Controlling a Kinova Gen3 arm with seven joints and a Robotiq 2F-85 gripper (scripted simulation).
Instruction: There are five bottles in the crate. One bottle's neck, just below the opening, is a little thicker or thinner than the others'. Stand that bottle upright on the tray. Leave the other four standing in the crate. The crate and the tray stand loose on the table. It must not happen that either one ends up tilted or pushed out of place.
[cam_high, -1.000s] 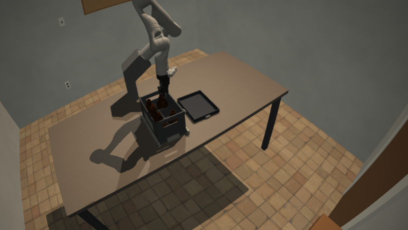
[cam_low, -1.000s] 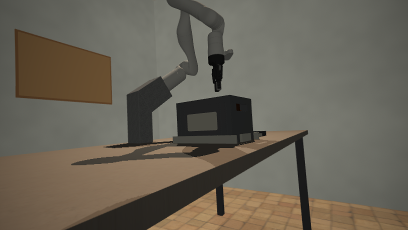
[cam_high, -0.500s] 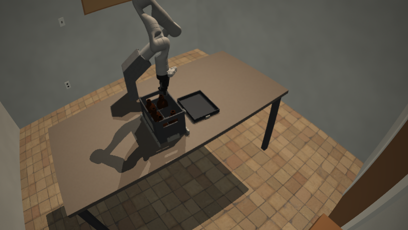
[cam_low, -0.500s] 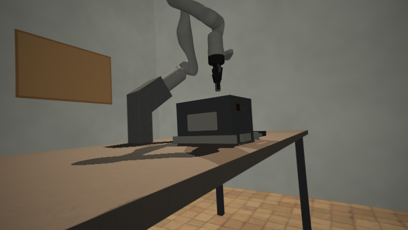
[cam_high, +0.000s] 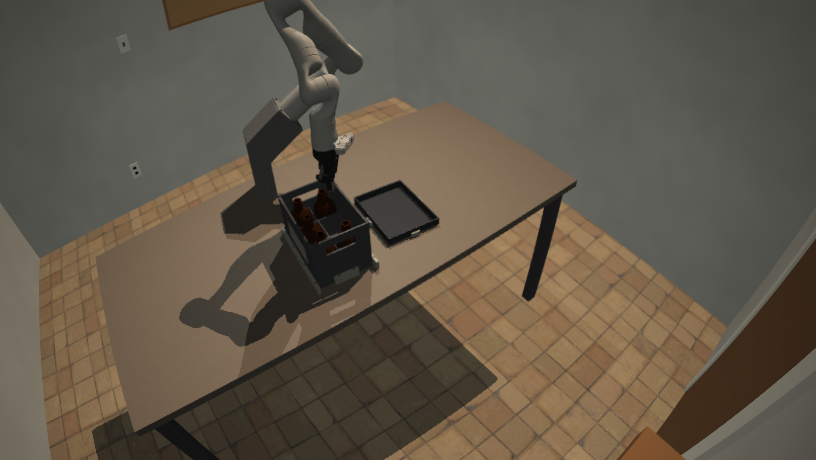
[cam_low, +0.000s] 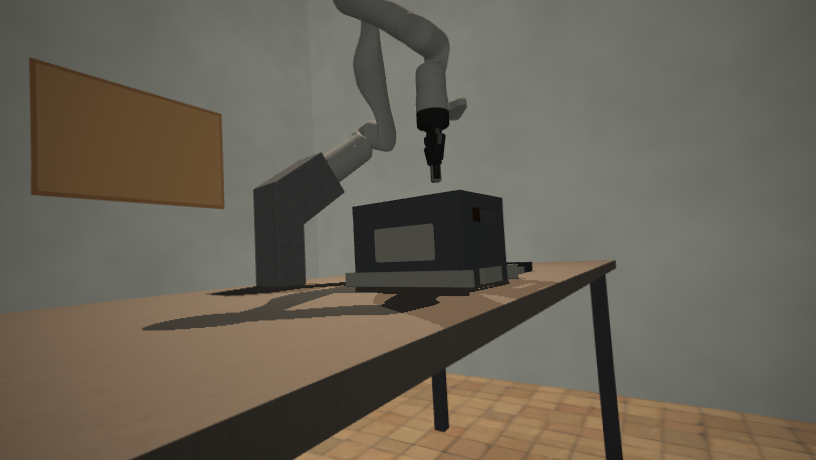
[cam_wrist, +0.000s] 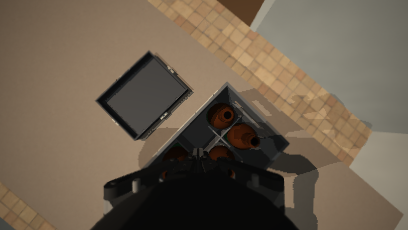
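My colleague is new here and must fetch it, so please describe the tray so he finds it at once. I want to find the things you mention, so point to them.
On the brown table (cam_high: 485, 154) (cam_low: 228, 337) (cam_wrist: 60, 65), look for the tall dark crate (cam_high: 342, 257) (cam_low: 411, 214) (cam_wrist: 280, 150). The tray (cam_high: 385, 235) (cam_wrist: 120, 78) lies beside it, dark and four-sided. Unlike the crate, it has a low rim and holds no bottles.
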